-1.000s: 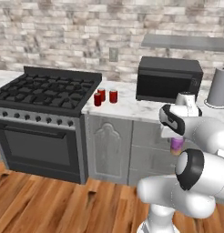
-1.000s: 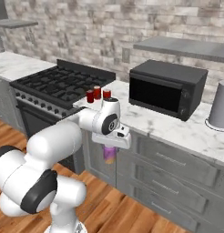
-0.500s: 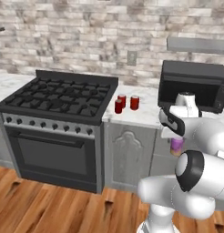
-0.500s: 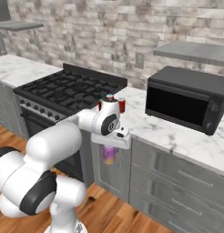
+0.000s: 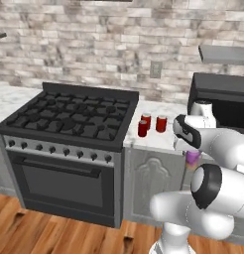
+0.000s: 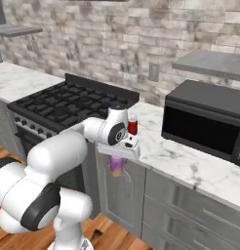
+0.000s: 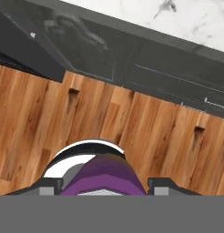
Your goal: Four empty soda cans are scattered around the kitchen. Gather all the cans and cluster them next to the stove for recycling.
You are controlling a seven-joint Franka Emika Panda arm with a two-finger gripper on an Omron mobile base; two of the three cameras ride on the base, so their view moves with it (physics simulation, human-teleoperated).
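My gripper point(image 6: 117, 163) points down in front of the cabinet, below the counter edge, and is shut on a purplish-pink soda can point(image 6: 117, 167). The held can point(image 5: 193, 157) pokes out under my hand point(image 5: 192, 155). In the hand view this can point(image 7: 102, 177) sits between the fingertips point(image 7: 48, 187), silvery top towards the camera, above wooden floor. Red soda cans point(image 5: 142, 128) point(image 5: 161, 123) stand close together on the marble counter just right of the stove point(image 5: 69, 116). One red can point(image 6: 133, 128) peeks out behind my hand, beside the stove point(image 6: 63, 105).
A black microwave point(image 6: 205, 119) stands on the counter point(image 6: 185, 163) to the right, under a grey shelf point(image 6: 214, 63). It also shows at the right edge point(image 5: 223, 101) of the left base view. Grey cabinet fronts point(image 5: 153, 183) lie under the counter, and wooden floor point(image 7: 145, 132) lies below.
The whole picture has shifted: the base has driven left and nearer, so stove and red cans sit further right in frame. The arm keeps its pose with the purple can held.
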